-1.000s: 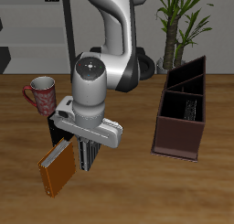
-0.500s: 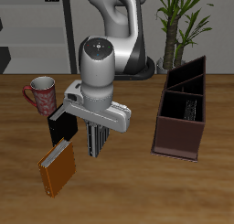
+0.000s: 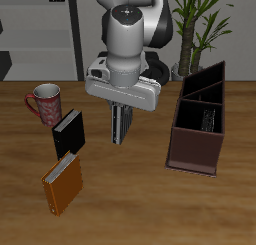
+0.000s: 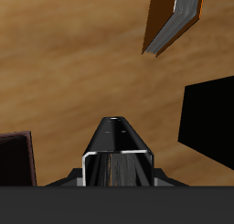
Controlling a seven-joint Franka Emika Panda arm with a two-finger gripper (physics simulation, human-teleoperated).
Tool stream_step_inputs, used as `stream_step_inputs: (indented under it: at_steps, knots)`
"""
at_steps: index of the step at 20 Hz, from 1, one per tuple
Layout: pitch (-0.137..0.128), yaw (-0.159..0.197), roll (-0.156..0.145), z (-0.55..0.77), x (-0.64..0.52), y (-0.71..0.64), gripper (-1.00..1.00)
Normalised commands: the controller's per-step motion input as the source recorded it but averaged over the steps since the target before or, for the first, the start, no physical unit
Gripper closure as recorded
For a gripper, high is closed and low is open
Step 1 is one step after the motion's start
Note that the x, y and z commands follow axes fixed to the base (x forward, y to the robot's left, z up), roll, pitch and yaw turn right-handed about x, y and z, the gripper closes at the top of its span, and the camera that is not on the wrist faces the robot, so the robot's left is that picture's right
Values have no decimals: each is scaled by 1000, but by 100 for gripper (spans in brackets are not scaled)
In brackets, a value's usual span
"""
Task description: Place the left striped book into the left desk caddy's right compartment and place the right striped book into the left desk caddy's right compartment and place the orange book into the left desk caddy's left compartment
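Note:
My gripper hangs above the middle of the table, shut on a striped book that points edge-down below the fingers; the wrist view shows that striped book close up. Another striped book lies inside the large end section of the maroon left desk caddy, which stands apart from the gripper, level with it. The orange book stands on edge near the table's front edge, on the far side of the gripper from the caddy. The wrist view also takes in the orange book and a corner of the caddy.
A plain black book lies just behind the orange one, with a red patterned mug farther back. A potted plant stands behind the caddy. The black book shows in the wrist view too.
The gripper has risen and moved from beside the black and orange books toward the caddy, carrying the striped book with it. The other books have not moved.

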Motion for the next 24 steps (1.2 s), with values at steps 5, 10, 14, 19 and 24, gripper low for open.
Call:
stream_step_inputs:
  at_steps: [5,10,14,19,24]
  knots:
    - [-70,10,-6,393,-374,206,100]
    - [-26,-20,20,366,-379,227,100]
    - [0,32,42,334,-107,304,100]
    - [40,37,98,277,22,465,100]
    - [28,45,55,371,111,366,100]
